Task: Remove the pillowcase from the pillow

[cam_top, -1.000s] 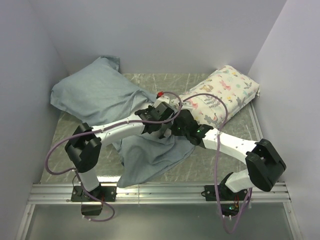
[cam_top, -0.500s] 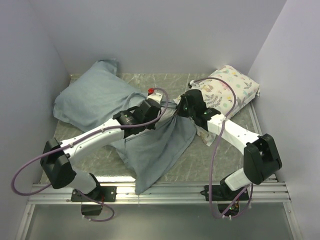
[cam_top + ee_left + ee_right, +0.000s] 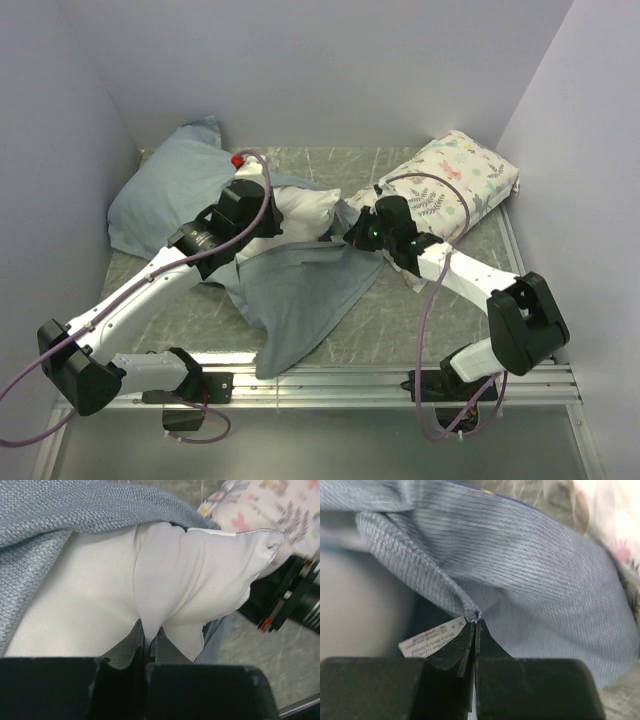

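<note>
The pillowcase [image 3: 300,290] shows its paler grey-blue side and lies spread toward the front, with another part bunched at the back left [image 3: 170,190]. The white pillow [image 3: 298,213] sticks out of it in the middle. My left gripper [image 3: 266,216] is shut on a fold of the pillow [image 3: 200,575], as the left wrist view [image 3: 148,639] shows. My right gripper [image 3: 353,233] is shut on the pillowcase hem [image 3: 445,585] beside a small white label [image 3: 432,634]; the right wrist view [image 3: 476,619] shows the pinch.
A smaller cream floral pillow [image 3: 450,185] lies at the back right, just behind my right arm; it also shows in the left wrist view [image 3: 280,505]. Walls close in the left, back and right. A metal rail [image 3: 320,385] runs along the front edge.
My left gripper has moved back and to the left with the white pillow, drawing it out of the case. My right gripper has shifted slightly back, still holding the hem.
</note>
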